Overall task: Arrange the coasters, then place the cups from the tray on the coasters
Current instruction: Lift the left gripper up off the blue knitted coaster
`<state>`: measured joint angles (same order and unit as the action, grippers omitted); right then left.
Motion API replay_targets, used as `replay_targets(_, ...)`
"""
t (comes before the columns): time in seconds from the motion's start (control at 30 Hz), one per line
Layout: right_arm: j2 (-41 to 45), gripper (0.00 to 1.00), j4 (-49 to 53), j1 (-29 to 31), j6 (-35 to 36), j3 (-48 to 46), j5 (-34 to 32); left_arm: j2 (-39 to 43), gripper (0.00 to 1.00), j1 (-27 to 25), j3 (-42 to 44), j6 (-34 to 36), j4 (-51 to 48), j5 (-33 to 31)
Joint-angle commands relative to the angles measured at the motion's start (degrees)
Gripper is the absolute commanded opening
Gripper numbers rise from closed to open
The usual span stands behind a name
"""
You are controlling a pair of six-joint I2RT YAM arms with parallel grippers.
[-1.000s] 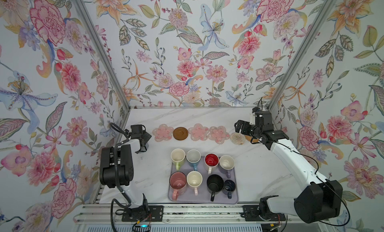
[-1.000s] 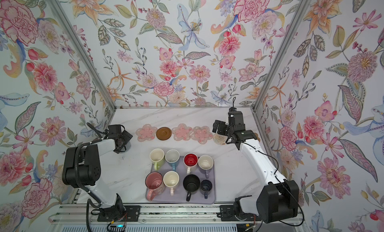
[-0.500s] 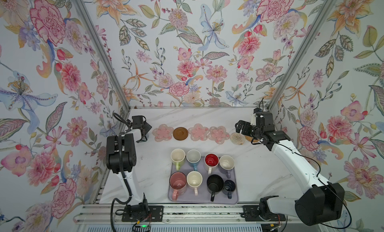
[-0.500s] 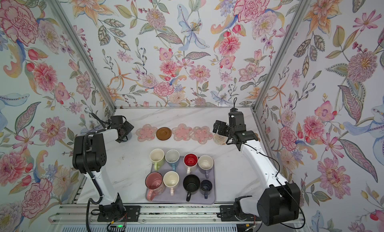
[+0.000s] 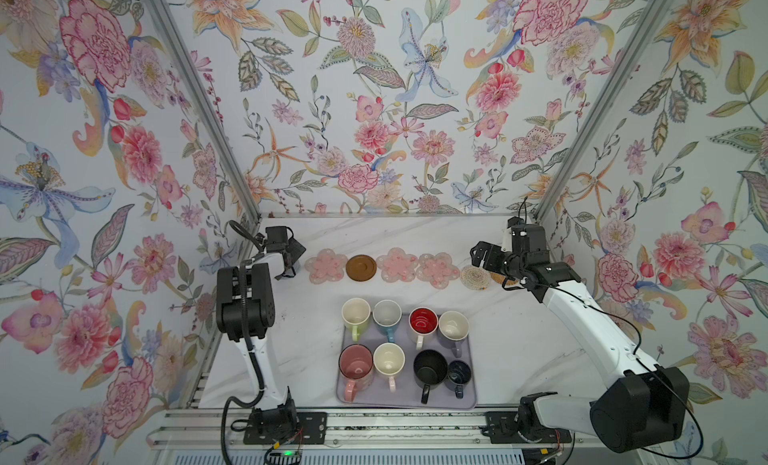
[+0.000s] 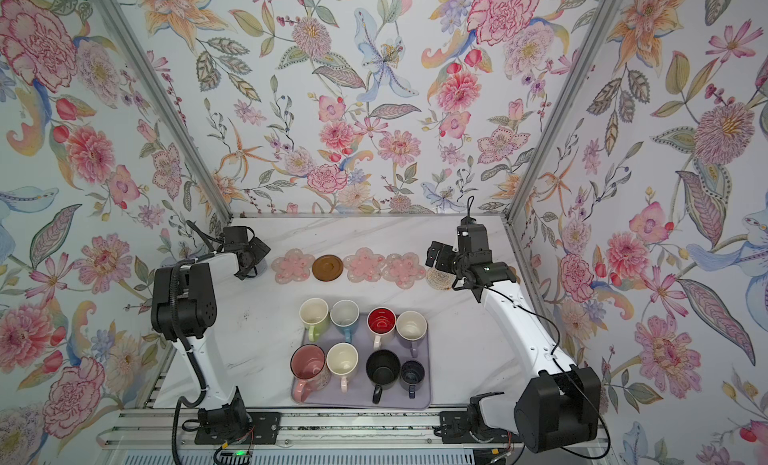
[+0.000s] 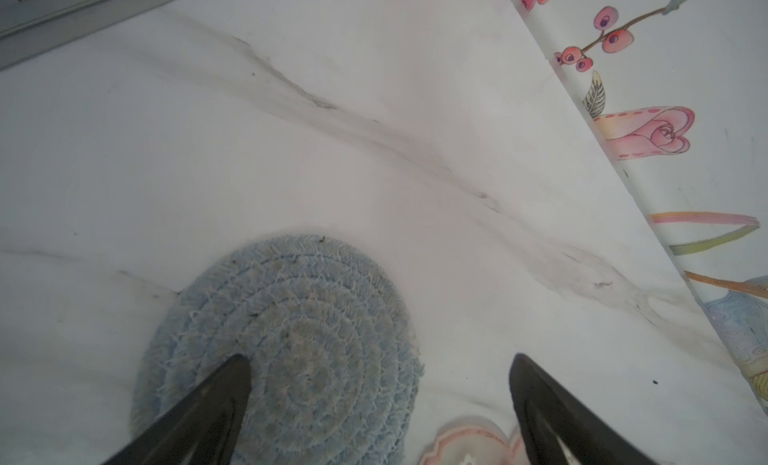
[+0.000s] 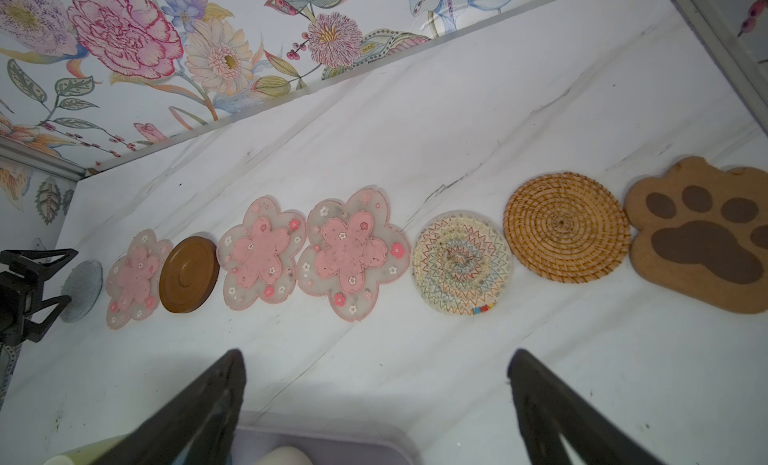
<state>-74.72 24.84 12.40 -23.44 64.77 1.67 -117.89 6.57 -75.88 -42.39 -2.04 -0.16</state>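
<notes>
All eight coasters (image 5: 401, 265) lie flat on the table (image 5: 316, 317) in one row past the far side of the tray (image 5: 374, 402), so I think the arranging part is done. The grey round coaster (image 8: 81, 290) is at the end of the row past the tray's left side, and the brown paw coaster (image 8: 702, 234) is at the end past the tray's right side. The left tool (image 7: 380, 359) hangs just over the grey round coaster, wide open, and holds nothing. The right tool (image 8: 374, 352) hangs past the tray's far right corner, wide open and empty too. The tray holds all eight cups, standing up in two rows of four. In the far row are the lime-green cup (image 5: 355, 315), blue cup (image 5: 386, 315), red-inside cup (image 5: 423, 321) and lavender cup (image 5: 454, 328). In the near row are the pink cup (image 5: 355, 363), cream cup (image 5: 388, 359), black cup (image 5: 430, 367) and small navy cup (image 5: 459, 371). They all look empty. Next come the cups, I think. Take one at a time, far row first. They stand very close, so lift straight up, then set each cup in the middle of a coaster.
</notes>
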Motion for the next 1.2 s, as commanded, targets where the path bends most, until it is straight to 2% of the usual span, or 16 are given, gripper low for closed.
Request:
replay_targets(0.0,1.3,0.99,0.9,0.2,-0.9,-0.8,-0.3,-1.4,0.99,-1.3,-0.2,0.7,-3.0,1.9)
replay_targets(0.3,1.6,0.99,0.5,0.1,-0.9,-1.3,-0.2,1.0,0.99,-1.6,0.8,1.9,-4.2,0.9)
replay_targets(0.47,2.0,0.99,0.6,0.2,-0.9,-1.3,-0.4,5.6,0.99,-1.6,0.3,4.2,-5.6,-0.3)
replay_targets(0.7,2.7,0.99,0.5,-0.2,-2.0,-2.4,-1.4,19.4,0.99,-1.6,1.4,7.6,-9.2,-0.4)
replay_targets(0.93,3.2,0.99,0.9,-0.5,-2.6,-3.1,-1.7,38.3,0.99,-2.9,15.8,11.3,-8.1,5.7)
replay_targets(1.03,3.4,0.99,1.5,-0.6,-2.7,-3.7,-1.9,42.1,0.99,-3.0,20.2,14.4,-10.7,7.6)
replay_targets(1.17,3.5,0.99,3.0,-0.6,-2.9,-3.2,-1.4,44.9,0.99,-3.3,20.2,17.2,-13.4,11.6)
